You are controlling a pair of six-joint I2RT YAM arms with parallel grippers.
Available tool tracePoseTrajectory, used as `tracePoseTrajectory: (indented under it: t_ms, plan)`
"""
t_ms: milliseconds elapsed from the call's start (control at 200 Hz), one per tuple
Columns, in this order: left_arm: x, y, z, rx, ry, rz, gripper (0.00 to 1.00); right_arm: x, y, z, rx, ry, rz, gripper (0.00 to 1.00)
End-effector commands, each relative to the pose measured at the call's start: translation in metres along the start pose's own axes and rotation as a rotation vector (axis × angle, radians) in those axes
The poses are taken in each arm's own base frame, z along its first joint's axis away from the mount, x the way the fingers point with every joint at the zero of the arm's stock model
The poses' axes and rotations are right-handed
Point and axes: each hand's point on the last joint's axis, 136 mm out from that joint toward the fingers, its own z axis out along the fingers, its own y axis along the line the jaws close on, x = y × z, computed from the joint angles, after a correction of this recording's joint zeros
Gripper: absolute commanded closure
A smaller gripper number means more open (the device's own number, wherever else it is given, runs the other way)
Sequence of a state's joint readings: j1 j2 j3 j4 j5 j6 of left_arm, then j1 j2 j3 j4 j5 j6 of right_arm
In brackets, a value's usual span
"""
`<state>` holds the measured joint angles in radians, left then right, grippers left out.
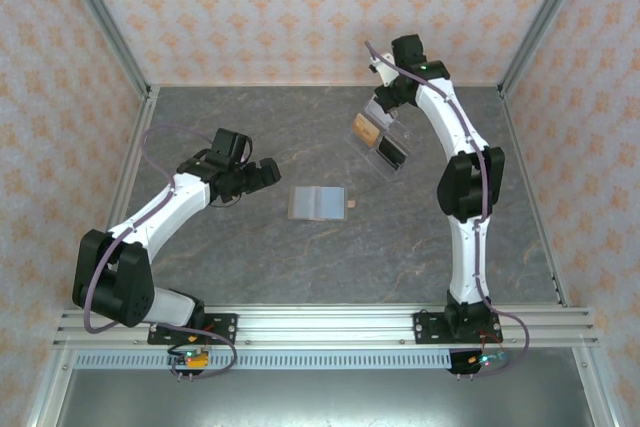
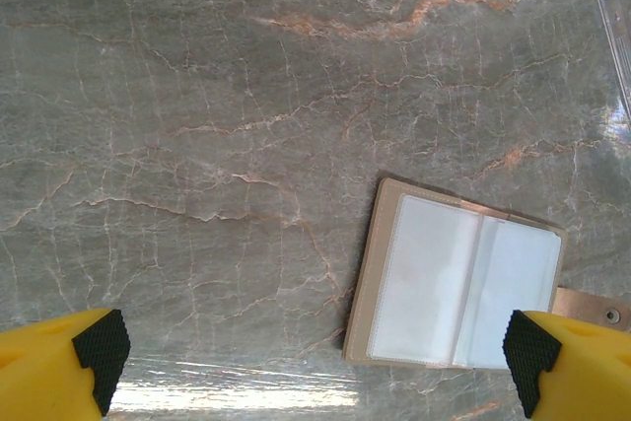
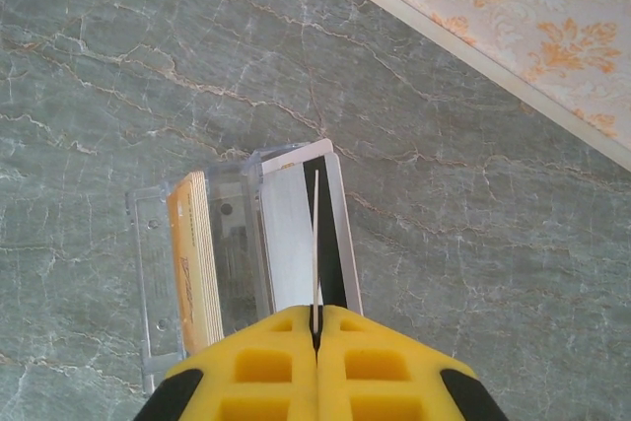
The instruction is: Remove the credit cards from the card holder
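The left end effector is spread wide and holds nothing, near the card holder, which lies open and flat mid-tabletop, its clear sleeves showing no card. Farther back, the right end effector is clenched on a whitish credit card, seen edge-on over the clear acrylic stand. An orange-yellow credit card stands in that stand's neighbouring slot.
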<state>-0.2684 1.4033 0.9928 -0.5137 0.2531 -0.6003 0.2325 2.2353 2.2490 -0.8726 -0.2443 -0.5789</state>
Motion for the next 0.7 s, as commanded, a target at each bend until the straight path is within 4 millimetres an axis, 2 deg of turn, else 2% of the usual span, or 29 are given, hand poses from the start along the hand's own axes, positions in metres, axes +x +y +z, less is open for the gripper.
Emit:
tracePoseTrajectory:
  t_ms: [0, 420, 691]
  plan:
    - [0.007, 0.009, 0.002, -0.041, 0.024, 0.014, 0.0, 0.011, 0.002, 0.01, -0.024, 0.05, -0.024, 1.0]
    - [0.011, 0.014, 0.005, -0.058, 0.041, 0.009, 0.0, 0.014, -0.001, 0.02, -0.017, 0.074, -0.019, 0.96]
    - [0.013, 0.015, 0.007, -0.062, 0.049, 0.01, 0.0, 0.016, -0.001, 0.026, -0.019, 0.088, -0.012, 0.88]
